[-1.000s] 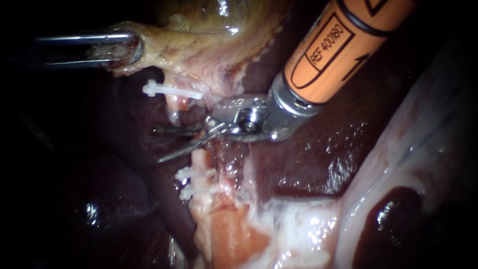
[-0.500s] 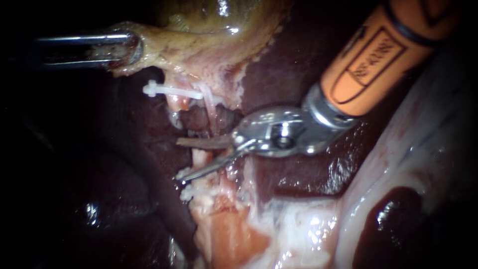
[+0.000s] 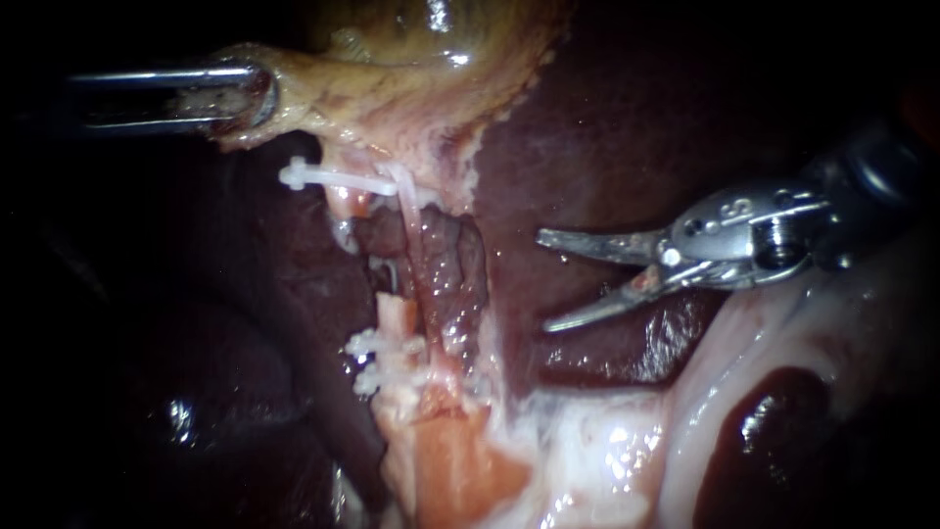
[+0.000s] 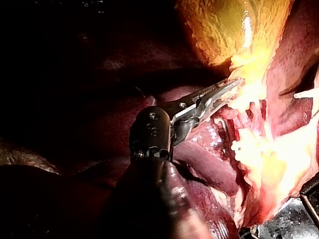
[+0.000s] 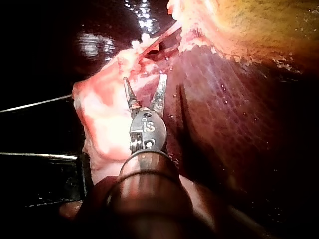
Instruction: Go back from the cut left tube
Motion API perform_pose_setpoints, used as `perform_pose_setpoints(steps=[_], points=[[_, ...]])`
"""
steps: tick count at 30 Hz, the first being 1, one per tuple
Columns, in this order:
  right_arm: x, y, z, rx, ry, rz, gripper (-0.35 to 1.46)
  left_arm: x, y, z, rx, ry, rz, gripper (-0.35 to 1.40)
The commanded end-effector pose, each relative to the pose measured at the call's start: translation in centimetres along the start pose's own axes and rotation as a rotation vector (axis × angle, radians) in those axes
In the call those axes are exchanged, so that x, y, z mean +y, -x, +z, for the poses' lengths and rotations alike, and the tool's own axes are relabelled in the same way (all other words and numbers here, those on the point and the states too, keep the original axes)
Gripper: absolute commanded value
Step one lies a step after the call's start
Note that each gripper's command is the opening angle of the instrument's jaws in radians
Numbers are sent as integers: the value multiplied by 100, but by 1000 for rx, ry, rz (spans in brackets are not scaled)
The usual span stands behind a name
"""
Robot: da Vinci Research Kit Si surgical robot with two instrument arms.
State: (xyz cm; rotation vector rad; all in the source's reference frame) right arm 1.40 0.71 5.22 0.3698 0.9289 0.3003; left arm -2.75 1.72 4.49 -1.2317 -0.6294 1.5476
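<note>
Finds right instrument [image 3: 544, 282] gaping, empty, apart to the right of upright cut left tube [image 3: 397, 315]; finds left instrument [image 3: 257, 96] clamping gallbladder [image 3: 392, 88].

I see the yellow-green gallbladder [image 3: 431, 59] at twelve o'clock, with dark red liver [image 3: 607, 147] filling the middle and out to three o'clock. Glistening pale tissue [image 3: 783, 323] runs toward five o'clock. A white clip [image 3: 333, 178] lies at ten o'clock, just under the gallbladder.
</note>
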Motion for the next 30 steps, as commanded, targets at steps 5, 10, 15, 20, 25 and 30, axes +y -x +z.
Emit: perform_pose_setpoints(steps=[5, 10, 15, 20, 25, 30], points=[[0, 3, -1, 1, -6, -1, 145, -3, 1, 6, 2, -3, 1, -35], [1, 5, -3, 1, -7, -2, 145, -10, 11, 21, 7, -9, 6, -35], [1, 5, -4, 1, -7, -2, 145, -15, 22, 41, 10, -3, 13, -35], [1, 6, -5, 1, -8, -1, 145, -19, 29, 53, 2, -3, 18, -35], [1, 6, -6, 1, -8, -1, 145, -22, 30, 54, 1, -2, 19, -35], [1, 2, -2, 4, -30, 0, 145, -21, 30, 51, 1, -1, 19, -35]])
